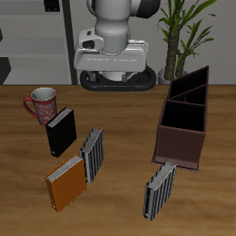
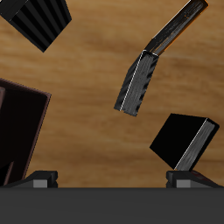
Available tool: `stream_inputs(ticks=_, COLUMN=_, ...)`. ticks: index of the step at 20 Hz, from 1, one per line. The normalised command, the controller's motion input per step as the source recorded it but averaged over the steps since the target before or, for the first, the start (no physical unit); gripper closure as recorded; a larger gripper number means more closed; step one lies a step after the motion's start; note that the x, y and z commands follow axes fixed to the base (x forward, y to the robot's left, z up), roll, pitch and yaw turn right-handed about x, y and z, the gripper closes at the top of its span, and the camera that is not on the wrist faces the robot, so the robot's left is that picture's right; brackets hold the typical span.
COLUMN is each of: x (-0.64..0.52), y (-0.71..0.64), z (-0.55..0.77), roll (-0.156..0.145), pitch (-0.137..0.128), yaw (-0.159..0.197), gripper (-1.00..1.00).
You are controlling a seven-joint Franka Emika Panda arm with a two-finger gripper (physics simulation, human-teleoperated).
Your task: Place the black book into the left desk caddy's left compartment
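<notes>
The black book (image 1: 61, 132) stands tilted on the table beside a mug, thin and plain with a pale page edge; it also shows in the wrist view (image 2: 182, 140). The left desk caddy (image 1: 184, 118) is a long dark reddish-brown open box with inner dividers, away from the book across the table; its wall shows in the wrist view (image 2: 19, 122). My gripper (image 1: 115, 79) hangs high at the table's back, well above and apart from both. In the wrist view the gripper (image 2: 114, 178) has its fingertips (image 2: 40, 178) wide apart and holds nothing.
A red-and-white mug (image 1: 41, 103) stands behind the black book. An orange book (image 1: 66, 182) and a grey-striped book (image 1: 92, 153) stand nearer the front edge. Another grey-striped book (image 1: 160, 189) stands in front of the caddy. A potted plant (image 1: 184, 32) stands at the back.
</notes>
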Motion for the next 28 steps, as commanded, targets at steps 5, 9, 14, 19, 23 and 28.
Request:
stream_inputs(ticks=5, x=0.1, y=-0.66, z=-0.07, roll=-0.103, pitch=-0.043, yaw=-0.013, gripper=-1.0)
stream_inputs(ticks=9, x=0.01, y=-0.42, z=-0.22, roll=-0.052, pitch=0.002, yaw=-0.011, gripper=-1.0)
stream_inputs(ticks=14, x=-0.11, y=-0.54, z=-0.4, roll=-0.046, pitch=-0.012, yaw=-0.042, gripper=-1.0)
stream_inputs(ticks=19, x=-0.1, y=-0.22, z=-0.2, roll=-0.032, pitch=-0.024, yaw=-0.026, gripper=-1.0)
stream_inputs(ticks=23, x=-0.07, y=-0.17, z=-0.21, roll=-0.03, pitch=-0.013, yaw=0.005, gripper=-1.0)
stream_inputs(ticks=28, x=-0.01, y=-0.15, z=-0.31, roll=-0.027, pitch=0.017, yaw=-0.02, gripper=-1.0)
